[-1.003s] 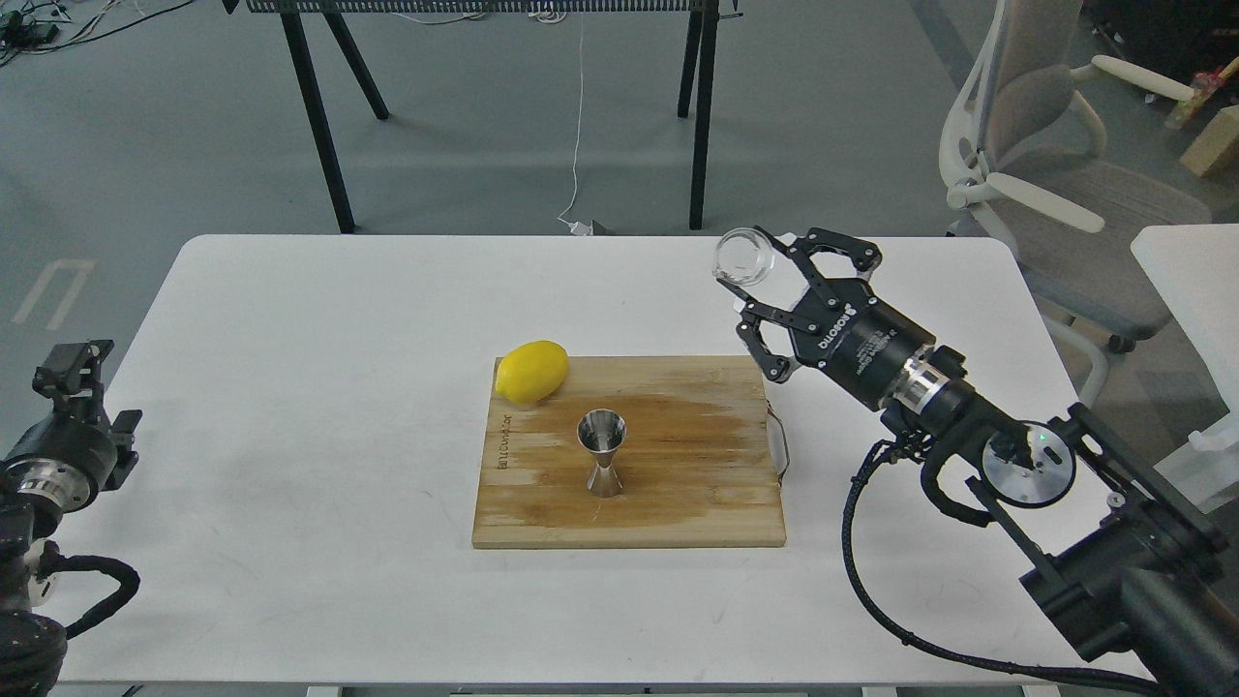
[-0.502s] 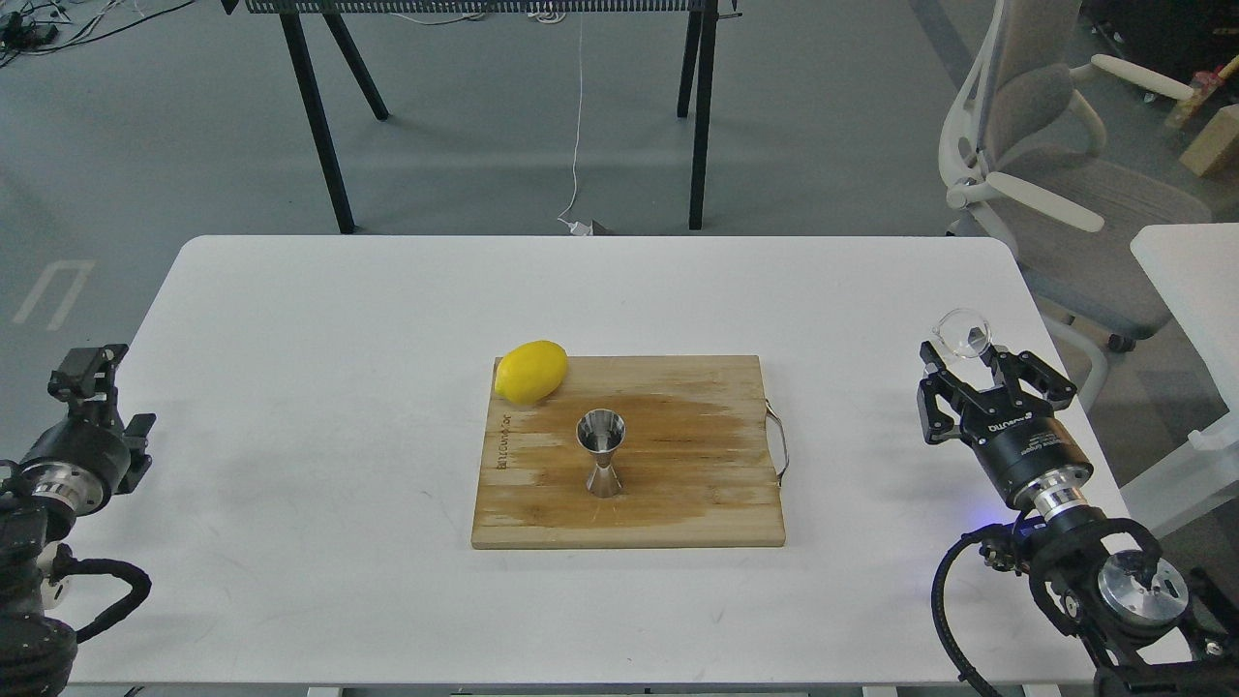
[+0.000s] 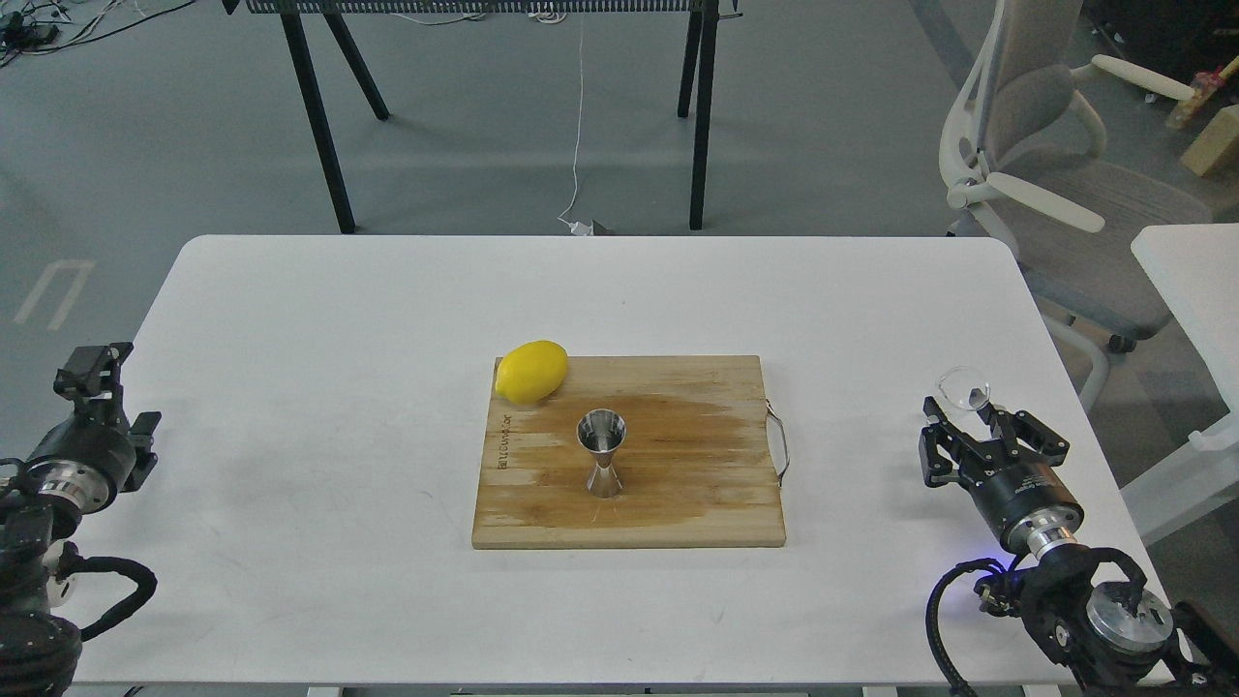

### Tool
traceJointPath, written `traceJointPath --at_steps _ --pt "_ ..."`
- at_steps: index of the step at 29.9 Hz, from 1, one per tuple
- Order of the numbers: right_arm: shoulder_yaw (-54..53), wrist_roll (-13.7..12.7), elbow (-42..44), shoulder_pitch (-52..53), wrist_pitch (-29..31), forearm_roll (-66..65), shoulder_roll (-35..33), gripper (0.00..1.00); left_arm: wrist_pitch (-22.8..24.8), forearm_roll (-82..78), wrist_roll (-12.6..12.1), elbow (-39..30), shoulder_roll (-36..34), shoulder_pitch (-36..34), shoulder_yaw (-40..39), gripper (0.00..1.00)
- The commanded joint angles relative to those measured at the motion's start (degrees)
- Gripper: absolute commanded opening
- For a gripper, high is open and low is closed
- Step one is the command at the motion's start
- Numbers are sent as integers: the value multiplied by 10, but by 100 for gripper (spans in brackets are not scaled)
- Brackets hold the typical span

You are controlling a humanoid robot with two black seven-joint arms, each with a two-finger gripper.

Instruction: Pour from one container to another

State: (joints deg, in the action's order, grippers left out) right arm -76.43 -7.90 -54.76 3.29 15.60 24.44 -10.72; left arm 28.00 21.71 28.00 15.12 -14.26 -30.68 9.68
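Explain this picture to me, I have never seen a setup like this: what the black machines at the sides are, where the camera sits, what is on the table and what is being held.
The camera sits in a humanoid robot's head, looking forward and down at a white table. The black machines at the two sides are the robot's own arms. Each ends in a two-finger gripper.

The right gripper, near the table's right edge, has its fingers closed on a small clear glass cup. The left gripper, at the left edge, holds nothing I can see; it is open.

In the middle lies a wooden cutting board. On it stands a shiny steel jigger, upright, a bartender's measuring cup. A lemon rests on the board's far left corner. Behind the table are an office chair and black table legs.
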Motion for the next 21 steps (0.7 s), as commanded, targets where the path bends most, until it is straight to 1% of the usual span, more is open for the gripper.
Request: traceJointPath --at_steps 1,7,16,21 --pt "1 1 1 0 -15 0 11 41 0 0 0 0 1 0 0 100" --pt "-1 5 18 6 -27 0 25 41 0 0 0 0 0 0 0 100" --pt "1 7 17 6 -42 0 33 41 0 0 0 0 0 -2 0 100" --pt "0 7 17 7 -48 0 35 43 0 0 0 0 4 -3 0 100"
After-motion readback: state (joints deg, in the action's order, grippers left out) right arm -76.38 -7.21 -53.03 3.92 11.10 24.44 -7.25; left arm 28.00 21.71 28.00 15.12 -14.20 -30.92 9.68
